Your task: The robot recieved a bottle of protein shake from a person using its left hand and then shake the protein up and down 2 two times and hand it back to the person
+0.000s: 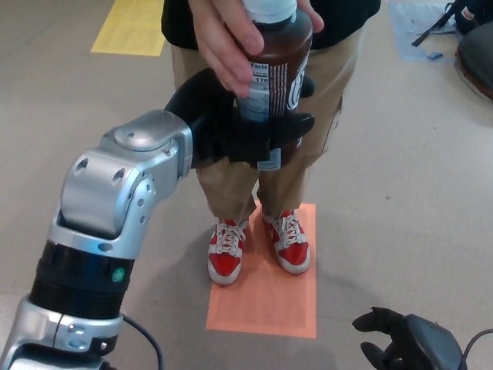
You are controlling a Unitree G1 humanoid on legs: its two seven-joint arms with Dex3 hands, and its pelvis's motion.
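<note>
Now, at the top centre of the frame, the left hand (246, 131) is wrapped around the lower body of the bottle (273, 73), while the person's hand (231, 38) grips its shoulder and cap. To pass it back cleanly, the robot should hold steady and loosen only once the person bears the weight. The right hand (397, 339), lower right, seems spread and empty, though partly cropped.
</note>
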